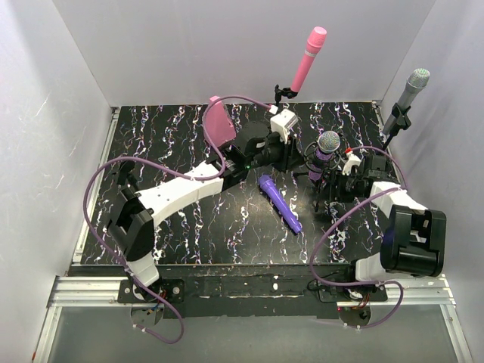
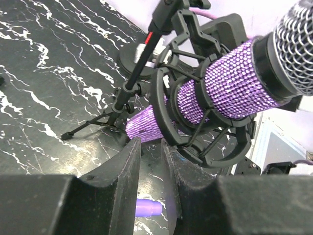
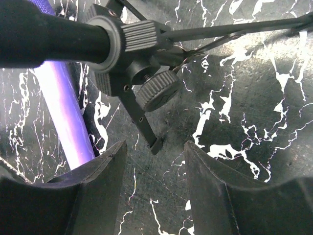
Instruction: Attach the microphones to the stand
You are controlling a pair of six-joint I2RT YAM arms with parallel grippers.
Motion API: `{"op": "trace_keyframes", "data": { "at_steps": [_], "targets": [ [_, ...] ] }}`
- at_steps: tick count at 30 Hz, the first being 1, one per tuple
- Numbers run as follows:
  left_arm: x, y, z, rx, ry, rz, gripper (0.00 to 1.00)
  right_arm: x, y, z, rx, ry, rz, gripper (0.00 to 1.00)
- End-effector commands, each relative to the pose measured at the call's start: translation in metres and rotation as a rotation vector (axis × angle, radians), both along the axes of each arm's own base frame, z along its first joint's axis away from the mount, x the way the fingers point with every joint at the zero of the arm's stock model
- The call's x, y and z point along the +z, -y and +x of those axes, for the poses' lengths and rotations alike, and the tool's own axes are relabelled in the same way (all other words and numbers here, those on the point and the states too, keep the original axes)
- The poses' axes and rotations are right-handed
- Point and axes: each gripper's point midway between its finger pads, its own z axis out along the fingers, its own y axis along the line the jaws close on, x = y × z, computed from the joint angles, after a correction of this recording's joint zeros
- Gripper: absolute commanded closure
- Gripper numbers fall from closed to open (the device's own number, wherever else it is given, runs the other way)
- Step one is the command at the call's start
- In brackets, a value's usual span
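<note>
Our left claw has its two fingers close together, with only a thin gap. Nothing sits in that gap. Just past its tips is the glittery mic. It is stuck through a black ring mount and tilted, silver head up. The mount sits on a small stand with thin legs on the black table.

Our right claw is spread wide and grips nothing. It hangs low at the foot of that stand. One thin leg ends right between its fingertips; we cannot tell if they touch. A round knob is just above.

The violet mic lies flat on the table between the two arms, near the stand. Farther back, the pink mic points up in its own holder. The grey mic does the same in the back right corner. A pink block sits at the back, left of the left claw.
</note>
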Motion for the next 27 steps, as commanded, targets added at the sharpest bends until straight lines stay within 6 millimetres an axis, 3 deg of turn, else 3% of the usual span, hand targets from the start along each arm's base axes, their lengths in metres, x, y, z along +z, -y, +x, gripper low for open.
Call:
{"op": "trace_keyframes", "data": {
  "at_steps": [1, 10, 16, 21, 27],
  "targets": [
    [0.020, 0.015, -0.015, -0.075, 0.011, -0.048, 0.77, 0.007, 0.000, 0.014, -0.013, 0.003, -0.016, 0.42],
    [0.018, 0.032, -0.024, -0.101, 0.004, -0.073, 0.78, 0.000, -0.006, 0.023, -0.007, -0.033, -0.046, 0.44],
    [0.016, 0.040, -0.018, -0.093, 0.000, -0.074, 0.78, -0.002, -0.005, 0.026, -0.005, -0.028, -0.071, 0.43],
    [0.009, 0.042, -0.012, -0.067, -0.011, -0.057, 0.77, 0.006, 0.005, 0.027, -0.025, 0.002, -0.113, 0.36],
    [0.005, 0.029, -0.004, 0.006, -0.004, -0.035, 0.75, 0.023, 0.014, 0.020, -0.029, 0.061, -0.132, 0.28]
  ]
}}
